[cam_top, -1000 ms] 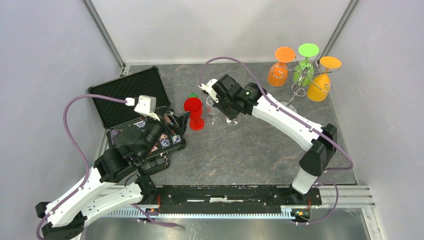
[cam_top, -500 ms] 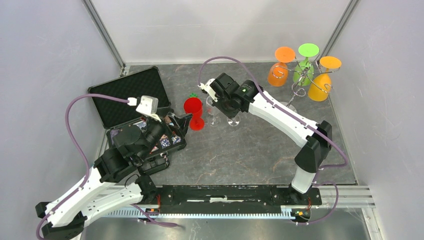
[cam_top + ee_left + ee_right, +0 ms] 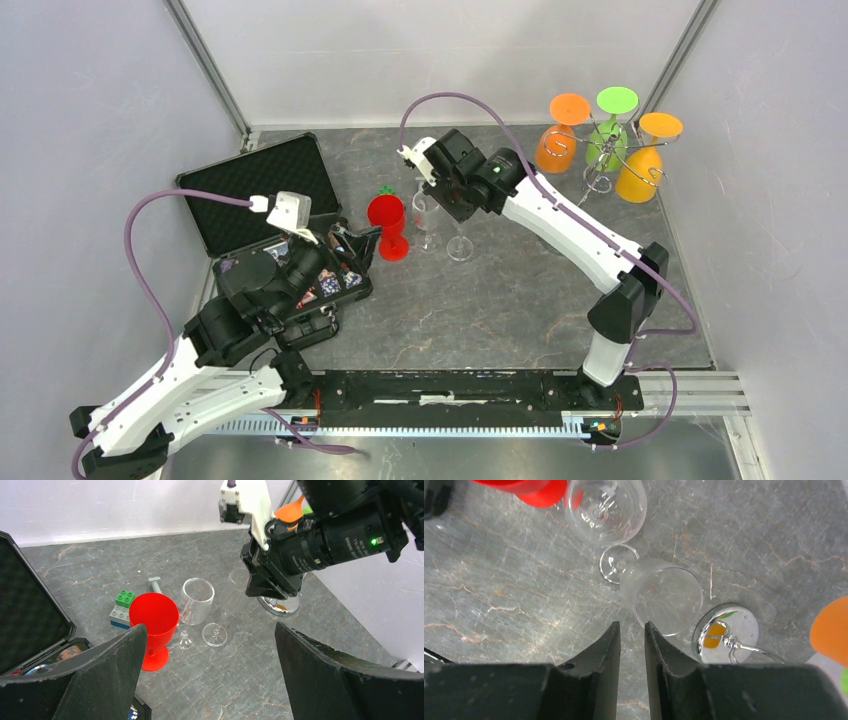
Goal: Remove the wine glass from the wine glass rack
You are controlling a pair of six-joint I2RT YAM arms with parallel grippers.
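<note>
Top view. The wine glass rack (image 3: 598, 160) stands at the far right corner of the table (image 3: 500, 300). An orange glass (image 3: 556, 140), a green glass (image 3: 608, 135) and an amber glass (image 3: 640, 170) hang on it bowl down. The clear wine glass (image 3: 460, 243) is off the rack and stands on its foot near the table's middle. A second clear glass (image 3: 427, 218) is just beside it, then a red glass (image 3: 387, 222) further toward the left edge. The right gripper (image 3: 447, 200) hangs above the wine glass. The left gripper (image 3: 352, 243) sits over the open black case (image 3: 255, 190) at the left edge.

Left wrist view. Left gripper (image 3: 210, 680): jaws spread wide, nothing between them. Ahead are the red glass (image 3: 152, 625), the second clear glass (image 3: 192, 607) and the wine glass (image 3: 216, 634). Green and grey toy bricks (image 3: 121, 607) and a bolt (image 3: 155, 584) lie behind the red glass. The right gripper (image 3: 270, 580) hangs above the wine glass, with the rack's shiny base (image 3: 278, 605) behind it.

Right wrist view. Right gripper (image 3: 631, 650): fingers a narrow slot apart, with bare table showing through and nothing held. The wine glass (image 3: 664, 597) stands free below the tips. The rack base (image 3: 724, 632) is just beside its bowl.
</note>
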